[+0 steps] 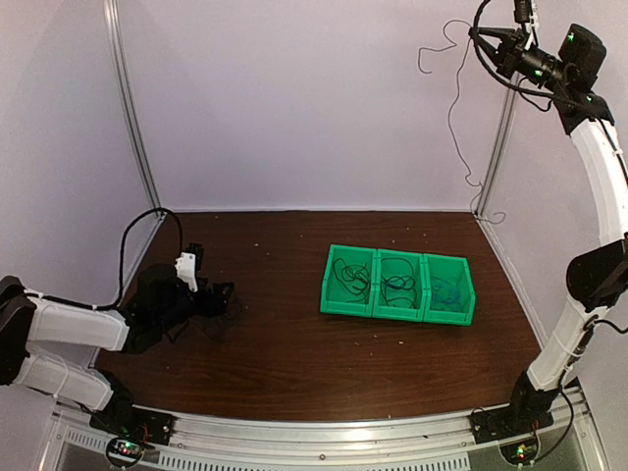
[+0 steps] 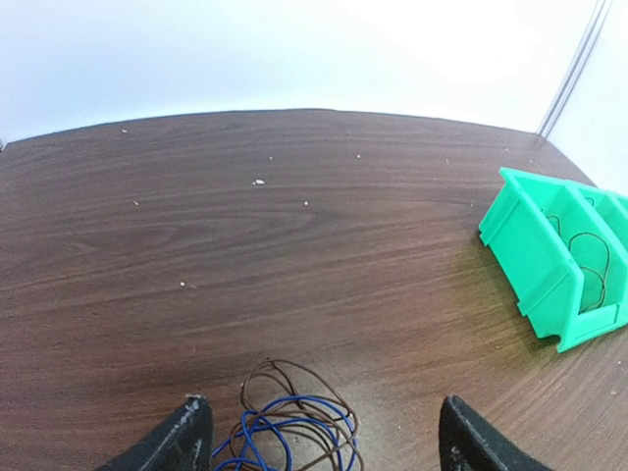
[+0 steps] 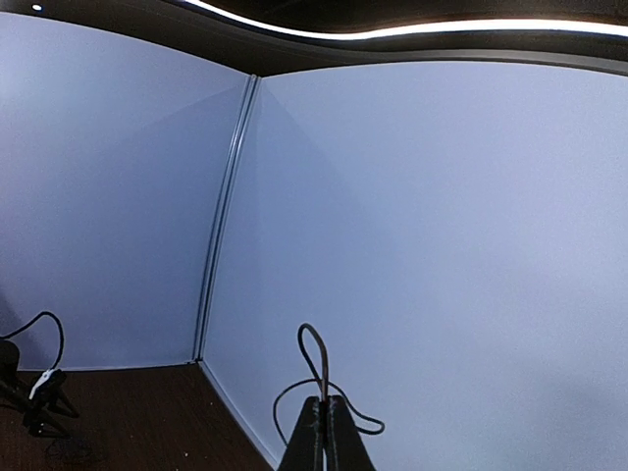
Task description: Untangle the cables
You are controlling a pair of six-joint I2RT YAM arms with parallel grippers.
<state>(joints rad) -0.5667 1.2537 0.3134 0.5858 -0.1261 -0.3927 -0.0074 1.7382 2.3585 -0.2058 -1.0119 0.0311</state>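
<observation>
Dark brown wood-grain table carries all items. Positions below are referenced to the green bin row, three joined open compartments standing right of the table centre. Well apart from the bin row, on its left side and nearer the arm bases, the left gripper sits low over the table. Its fingers are spread wide, with nothing clamped between them. In the left wrist view a small tangle of blue and brown wire loops lies flat on the table in the gap between those fingers; whether either finger touches it cannot be determined. The bin row stands to the right of the tangle and farther away. Inside the bin row, the left compartment holds a dark looped cable, the middle compartment holds a second dark cable, and the right compartment holds a bluish cable that is hard to resolve. Beyond the right end of the bin row, high above the table near the rear corner post, the right gripper has its fingers pressed together on a thin dark cable. That cable hangs down towards the rear right corner of the table. In the right wrist view a short loop of it stands up from the closed fingertips.
</observation>
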